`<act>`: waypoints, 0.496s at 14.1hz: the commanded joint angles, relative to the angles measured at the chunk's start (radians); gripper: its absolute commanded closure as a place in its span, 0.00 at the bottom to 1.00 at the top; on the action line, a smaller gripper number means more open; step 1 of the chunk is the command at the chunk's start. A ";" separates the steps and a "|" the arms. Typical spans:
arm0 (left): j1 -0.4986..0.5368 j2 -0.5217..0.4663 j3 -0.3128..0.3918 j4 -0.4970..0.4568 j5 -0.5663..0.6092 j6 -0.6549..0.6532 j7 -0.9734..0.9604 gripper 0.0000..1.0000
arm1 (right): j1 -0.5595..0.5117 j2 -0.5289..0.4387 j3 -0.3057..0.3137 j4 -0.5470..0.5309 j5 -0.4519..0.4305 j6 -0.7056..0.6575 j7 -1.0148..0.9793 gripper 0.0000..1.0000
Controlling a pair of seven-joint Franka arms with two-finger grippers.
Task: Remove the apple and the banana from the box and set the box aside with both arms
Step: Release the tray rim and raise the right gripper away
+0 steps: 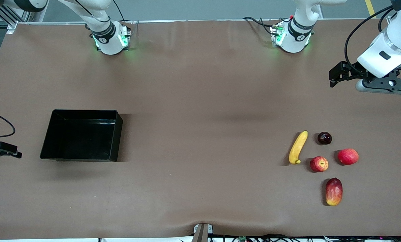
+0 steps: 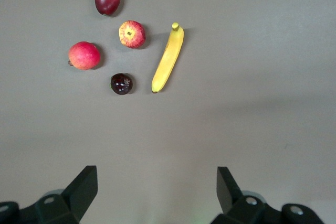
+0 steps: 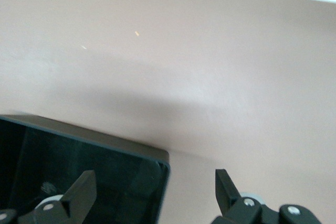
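A wide brown worktop [image 1: 200, 101] seen from above, with two white robot arms based along its upper edge. The box [image 1: 82, 135], a glossy black tray with low walls, sits empty toward the right arm's end of the worktop. All the fruit lies well apart from the box, toward the left arm's end: the banana [image 1: 298, 147], slim and yellow, with the apple [image 1: 319, 164] just beside it and slightly nearer the front camera. A dark plum-like fruit [image 1: 324, 138], a plain pinkish-red fruit [image 1: 348, 156] and a red-and-yellow mango [image 1: 334, 191] lie close around them. The left gripper [image 2: 157, 192] hangs in the air over bare worktop near the fruit, far from the box, its fingers spread wide and holding nothing. The right gripper [image 3: 155, 195] hovers over the box's outer corner, at the side away from the fruit, fingers likewise spread and empty, not touching the wall. Judging by how things lie, both fruits are already out and the box stands to one side, so the task looks at or near its end; if any move remains, it calls for the arms to draw clear of the box without nudging it
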 commanded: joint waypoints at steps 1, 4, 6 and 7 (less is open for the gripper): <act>0.002 -0.022 -0.003 -0.014 -0.018 0.011 0.000 0.00 | 0.069 -0.039 -0.005 0.025 0.000 -0.025 0.046 0.00; 0.002 -0.022 -0.006 -0.014 -0.018 0.011 -0.003 0.00 | 0.142 -0.122 -0.006 0.024 -0.051 -0.168 0.279 0.00; 0.005 -0.023 -0.014 -0.015 -0.018 0.010 -0.006 0.00 | 0.189 -0.202 -0.005 0.015 -0.136 -0.268 0.311 0.00; 0.006 -0.023 -0.014 -0.015 -0.018 0.010 -0.008 0.00 | 0.203 -0.241 -0.005 0.015 -0.175 -0.328 0.312 0.00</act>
